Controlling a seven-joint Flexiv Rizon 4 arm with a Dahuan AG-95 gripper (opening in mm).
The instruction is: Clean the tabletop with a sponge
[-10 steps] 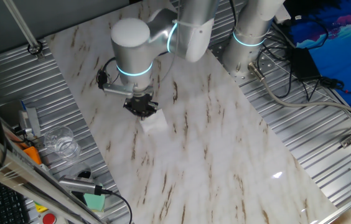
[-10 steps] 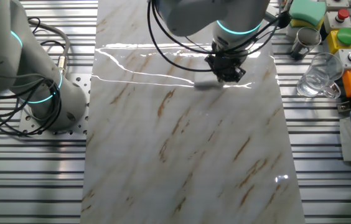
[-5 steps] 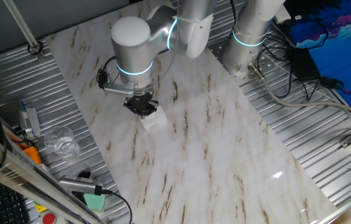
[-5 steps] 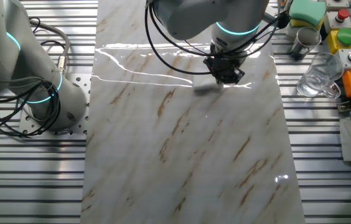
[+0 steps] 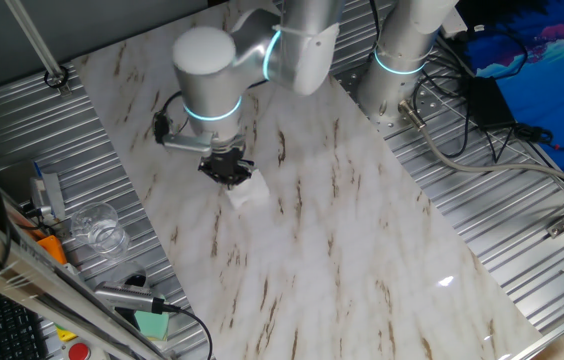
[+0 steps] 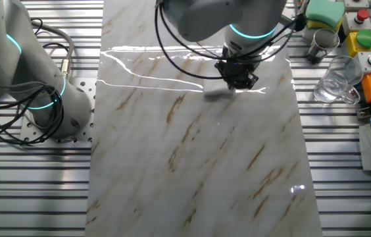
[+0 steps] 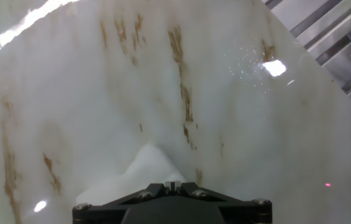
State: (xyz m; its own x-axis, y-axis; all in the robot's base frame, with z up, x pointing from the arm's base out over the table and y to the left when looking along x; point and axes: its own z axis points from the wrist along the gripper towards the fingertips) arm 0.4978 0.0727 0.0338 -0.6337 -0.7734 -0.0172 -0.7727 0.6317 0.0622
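Note:
The tabletop [image 5: 362, 230] is a long white marble-look slab with brown veins; it also shows in the other fixed view [image 6: 192, 164] and fills the hand view [image 7: 101, 93]. The sponge [image 5: 250, 192] is a small white wrinkled piece lying on the slab; it shows in the other fixed view [image 6: 216, 92] and in the hand view [image 7: 139, 174]. My gripper [image 5: 228, 174] stands straight down on the sponge and is shut on it, pressing it to the slab. It also shows in the other fixed view [image 6: 238, 76]. In the hand view the jaws meet at the bottom edge over the sponge.
Ribbed grey metal surrounds the slab. A clear glass [image 5: 97, 228], a green block with a metal tool [image 5: 147, 320] and a button box [image 6: 370, 46] stand off the slab on one side. A second arm's base [image 6: 41, 99] with cables stands on the other side.
The gripper has shifted slightly along the slab with the sponge under it; the arm's elbow moved a little to the left in one fixed view.

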